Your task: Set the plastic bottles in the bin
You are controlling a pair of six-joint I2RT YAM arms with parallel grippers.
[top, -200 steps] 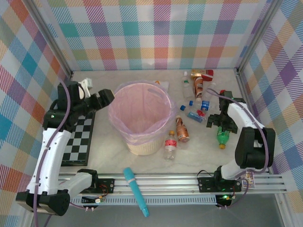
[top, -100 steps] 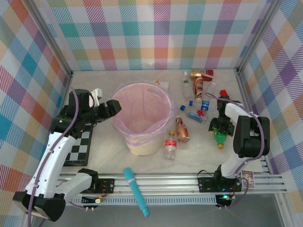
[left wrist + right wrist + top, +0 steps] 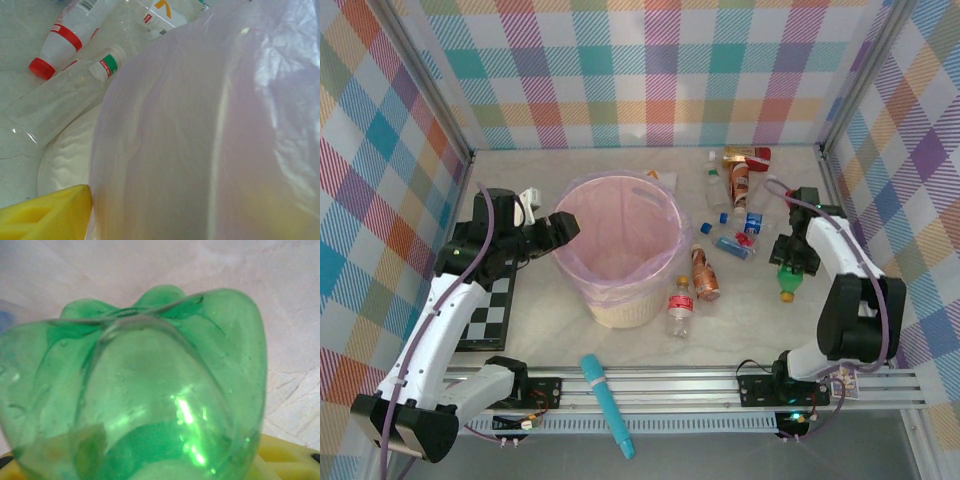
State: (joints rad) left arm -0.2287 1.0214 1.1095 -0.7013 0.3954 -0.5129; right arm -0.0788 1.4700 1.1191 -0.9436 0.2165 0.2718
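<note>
Centre of the overhead frame: the bin (image 3: 620, 312), round and cream, lined with a pink-lilac bag. Just left of its rim, the left gripper (image 3: 563, 226), level with the bag's edge; spread, not pressed together. From the left wrist: one yellow finger pad (image 3: 45, 215) at lower left, bag plastic across the right. At upper left, a white bottle (image 3: 60, 42) with a red cap, lying beside a clear bottle (image 3: 60, 97) on the marble table (image 3: 15, 165).

Right of centre overhead: the right gripper (image 3: 789, 264), down on a green bottle (image 3: 790, 283) with an orange cap, well apart from the bin. From the right wrist: the lobed green base close up, yellow pads at both lower corners against it, pinching the bottle.

Between bin and green bottle: a red-labelled bottle (image 3: 680, 306) and an orange-brown bottle (image 3: 705, 273), both lying just beside the bin's right wall. Upper right: a cluster of bottles (image 3: 735, 178) near the back wall, with a blue-capped bottle (image 3: 730, 243) below it. Bottom centre: a teal stick (image 3: 608, 405) across the rail. Left: a checkerboard (image 3: 485, 305) beneath the left arm.
</note>
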